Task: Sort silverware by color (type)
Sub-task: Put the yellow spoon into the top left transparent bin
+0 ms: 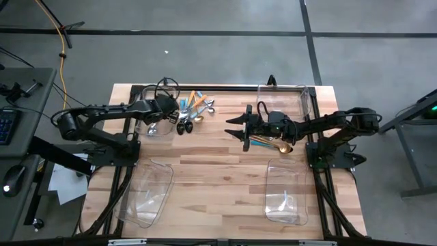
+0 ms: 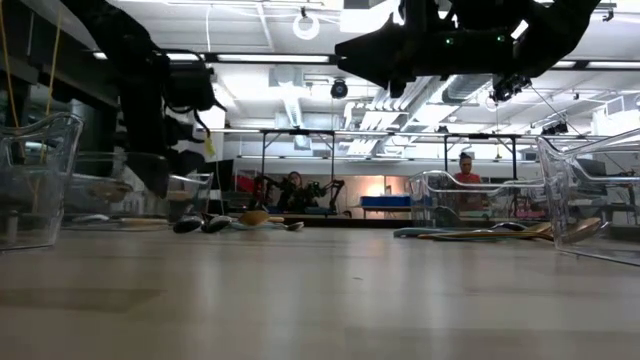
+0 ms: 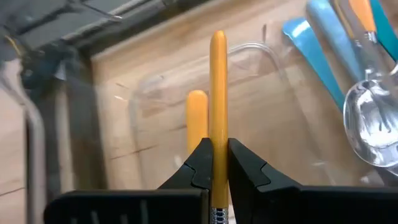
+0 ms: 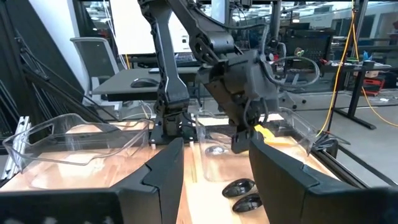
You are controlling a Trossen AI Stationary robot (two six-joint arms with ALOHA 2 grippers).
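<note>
Left gripper: the left gripper (image 3: 217,163) is clamped on an orange-handled utensil (image 3: 217,93), handle pointing forward between the pads, over the clear bin at the table's far left (image 1: 151,130).
Bin contents: a second orange handle (image 3: 196,121) already lies inside that bin; which kind of utensil either one is cannot be told.
Right gripper: the right gripper (image 1: 240,128) hovers mid-table with its fingers (image 4: 163,171) spread and nothing between them, just beside the gold pieces (image 1: 272,143).
Remaining silverware: a mixed pile (image 1: 194,109) of light-blue and orange handles lies just beside the left bin, with dark spoon bowls (image 4: 242,186) at its near edge.
Step in hand: by appearance, placing the held orange piece with its match.
Doing it well: lower the handle until it is clearly inside the bin walls, keep it roughly parallel to the piece already there, then release; a drop from height onto hard plastic would probably bounce.
Obstacles: the bin rim (image 3: 273,53) sits close to the held handle, and a silver spoon bowl (image 3: 373,127) lies just outside it; a sideways swing could clip either.
Other bins: a far-right bin (image 1: 287,99) and two near bins (image 1: 147,191) (image 1: 287,195) stand well apart from the left arm.
Background: people are visible in the room beyond the table, clear of both arms.
</note>
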